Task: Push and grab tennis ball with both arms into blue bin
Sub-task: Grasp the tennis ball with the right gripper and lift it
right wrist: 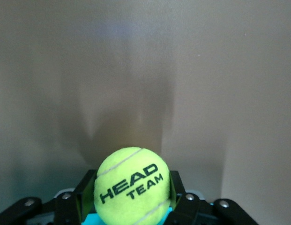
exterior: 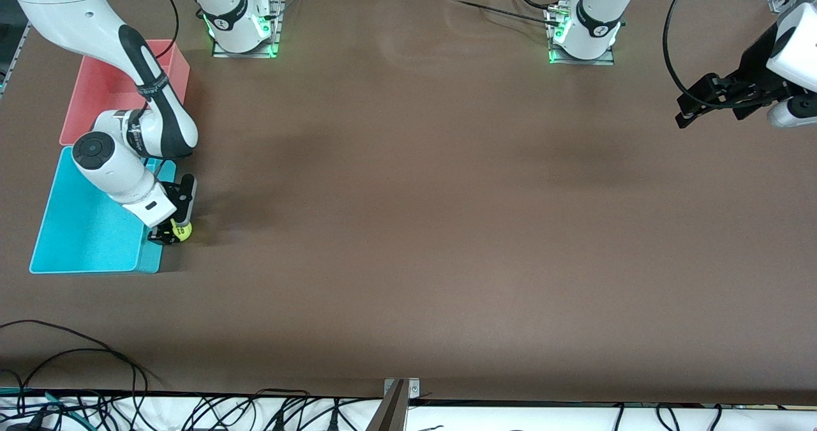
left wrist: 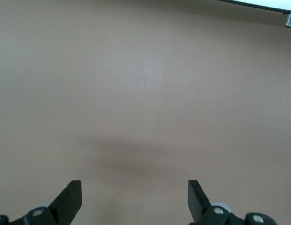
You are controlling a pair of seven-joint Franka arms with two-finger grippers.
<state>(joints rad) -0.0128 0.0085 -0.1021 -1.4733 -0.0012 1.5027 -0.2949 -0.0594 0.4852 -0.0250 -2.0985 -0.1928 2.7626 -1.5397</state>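
The yellow-green tennis ball (exterior: 182, 230) (right wrist: 132, 186), printed HEAD TEAM, sits between the black fingers of my right gripper (exterior: 172, 233) (right wrist: 131, 187), which is shut on it. Both are low at the table, right beside the blue bin's (exterior: 83, 239) outer wall on the side toward the table's middle. A sliver of that bin's blue shows under the ball in the right wrist view. My left gripper (exterior: 686, 115) (left wrist: 134, 197) waits open and empty over bare table at the left arm's end.
A pink bin (exterior: 102, 86) stands against the blue bin, farther from the front camera. The right arm's elbow hangs over both bins. Cables lie along the table's front edge (exterior: 408, 399).
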